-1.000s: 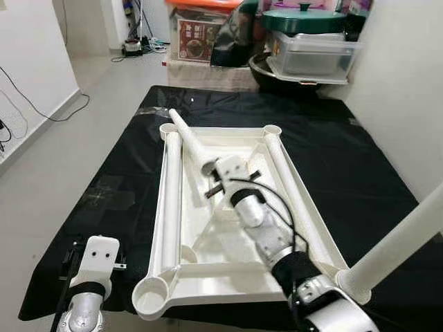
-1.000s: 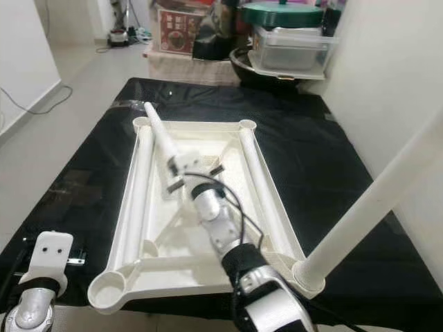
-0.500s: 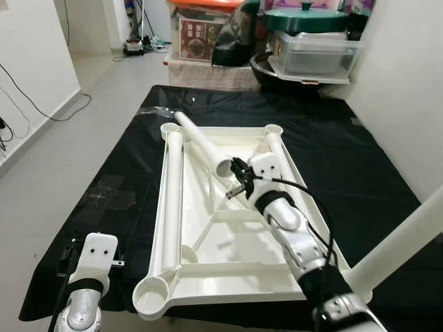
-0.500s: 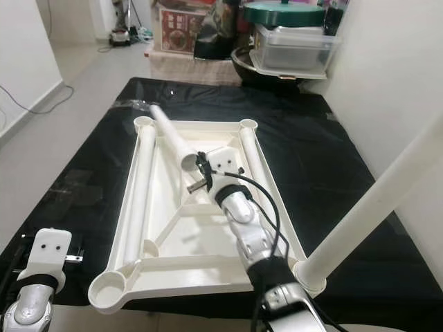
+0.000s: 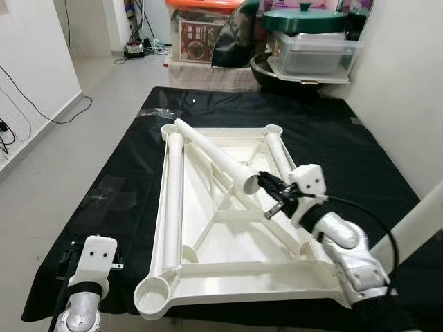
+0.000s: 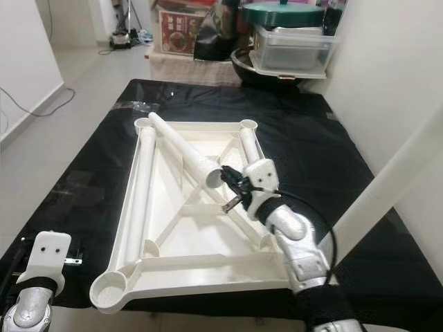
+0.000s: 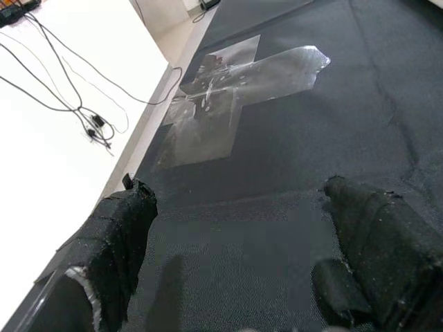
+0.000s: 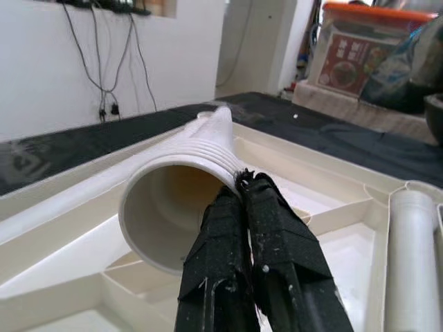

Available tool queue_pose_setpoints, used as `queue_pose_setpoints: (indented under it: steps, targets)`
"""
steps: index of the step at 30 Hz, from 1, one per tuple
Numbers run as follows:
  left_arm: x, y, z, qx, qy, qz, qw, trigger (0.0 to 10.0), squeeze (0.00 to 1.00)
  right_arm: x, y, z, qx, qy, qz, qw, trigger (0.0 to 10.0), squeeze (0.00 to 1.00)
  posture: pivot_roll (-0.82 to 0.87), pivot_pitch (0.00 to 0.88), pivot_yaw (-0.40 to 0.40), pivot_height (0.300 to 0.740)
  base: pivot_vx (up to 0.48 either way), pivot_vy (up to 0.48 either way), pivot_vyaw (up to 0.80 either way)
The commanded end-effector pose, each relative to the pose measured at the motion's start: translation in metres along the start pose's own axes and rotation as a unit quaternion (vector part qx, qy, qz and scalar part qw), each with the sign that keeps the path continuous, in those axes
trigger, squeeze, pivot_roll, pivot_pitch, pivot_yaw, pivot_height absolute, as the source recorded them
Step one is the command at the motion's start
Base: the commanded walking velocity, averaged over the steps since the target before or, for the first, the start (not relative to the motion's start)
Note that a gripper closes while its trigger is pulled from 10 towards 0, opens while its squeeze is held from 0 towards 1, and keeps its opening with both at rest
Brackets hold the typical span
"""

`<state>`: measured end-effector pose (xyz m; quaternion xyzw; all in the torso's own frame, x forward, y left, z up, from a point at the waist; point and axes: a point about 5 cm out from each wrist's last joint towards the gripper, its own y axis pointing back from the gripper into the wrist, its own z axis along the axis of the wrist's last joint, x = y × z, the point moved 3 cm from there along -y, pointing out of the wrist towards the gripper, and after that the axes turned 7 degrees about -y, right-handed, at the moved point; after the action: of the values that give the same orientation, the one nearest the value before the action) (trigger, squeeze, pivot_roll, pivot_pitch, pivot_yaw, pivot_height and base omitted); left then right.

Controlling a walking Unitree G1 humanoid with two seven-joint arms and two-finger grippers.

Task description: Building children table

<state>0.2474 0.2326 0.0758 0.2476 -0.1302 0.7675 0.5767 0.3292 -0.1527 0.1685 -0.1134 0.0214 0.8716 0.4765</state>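
- Left eye view: the white tabletop (image 5: pixel 208 242) is lying upside down on the black cloth (image 5: pixel 360 159), underside ribs showing. One table leg (image 5: pixel 408 238) is already standing in the near right corner socket. Two more legs are lying loose inside the frame, one along the left wall (image 5: pixel 173 194) and one along the right wall (image 5: pixel 277 149). The right gripper (image 5: pixel 275 196) is pinching the rim of a fourth loose leg (image 5: pixel 211 153) at its wide open end, lifting that end while the narrow end is resting by the far left corner. The near left socket (image 5: pixel 151 299) is sitting empty. Judgement: roughly one leg of four fitted, three left to seat.
- Right eye view: same scene; the right gripper (image 6: pixel 233 188) is gripping the leg's mouth over the middle of the frame, well apart from any corner socket.
- Left wrist view: the left gripper (image 7: pixel 235 277) is hanging with fingers (image 7: pixel 114 235) spread wide, holding nothing, above the cloth beside a taped patch (image 7: pixel 235 97).
- Right wrist view: the two fingers (image 8: pixel 266 242) are closing tight on the ribbed rim of the hollow leg (image 8: pixel 176 187), one apparently inside the lip and one outside.
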Motion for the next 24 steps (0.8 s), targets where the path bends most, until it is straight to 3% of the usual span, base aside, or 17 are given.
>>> queue_pose_setpoints:
  steps: [1,5,14,16,17,19,20,23,24]
  targets:
    - [-0.002,-0.002,0.000,-0.002,-0.001,-0.007,1.000,10.0,0.00,-0.003,0.006,0.008,-0.011,-0.015,-0.002,1.000,0.0,0.00,0.05,0.000,-0.024,0.740,0.000,0.000,0.00]
    - [-0.002,-0.006,0.006,-0.012,0.014,-0.012,1.000,10.0,0.00,0.001,0.006,0.015,-0.029,-0.052,-0.003,0.998,0.0,0.00,0.05,0.000,-0.020,0.740,0.000,0.000,0.00]
    - [0.003,-0.012,0.026,-0.044,0.105,-0.022,0.993,10.0,0.00,-0.004,-0.005,0.028,-0.068,-0.157,-0.026,0.985,0.0,0.00,0.06,0.000,-0.024,0.740,0.000,0.000,0.00]
    - [0.004,-0.013,0.039,-0.063,0.157,-0.032,0.985,10.0,0.00,-0.009,-0.006,0.033,-0.078,-0.191,-0.029,0.978,0.0,0.00,0.06,0.000,-0.023,0.740,0.000,0.000,0.00]
    - [0.004,-0.013,0.039,-0.063,0.157,-0.032,0.985,10.0,0.00,-0.009,-0.006,0.033,-0.078,-0.191,-0.029,0.978,0.0,0.00,0.06,0.000,-0.023,0.740,0.000,0.000,0.00]
    - [0.004,-0.014,0.049,-0.078,0.209,-0.044,0.974,10.0,0.00,-0.015,-0.005,0.037,-0.084,-0.222,-0.030,0.971,0.0,0.00,0.05,0.000,-0.019,0.740,0.000,0.000,0.00]
    - [0.004,-0.014,0.049,-0.078,0.209,-0.044,0.974,10.0,0.00,-0.015,-0.005,0.037,-0.084,-0.222,-0.030,0.971,0.0,0.00,0.05,0.000,-0.019,0.740,0.000,0.000,0.00]
    - [0.001,-0.012,0.073,-0.117,0.289,-0.085,0.946,10.0,0.00,-0.028,0.003,0.041,-0.095,-0.270,-0.039,0.957,0.0,0.00,0.04,0.000,-0.004,0.740,0.000,0.000,0.00]
    - [0.001,-0.012,0.073,-0.117,0.289,-0.085,0.946,10.0,0.00,-0.028,0.003,0.041,-0.095,-0.270,-0.039,0.957,0.0,0.00,0.04,0.000,-0.004,0.740,0.000,0.000,0.00]
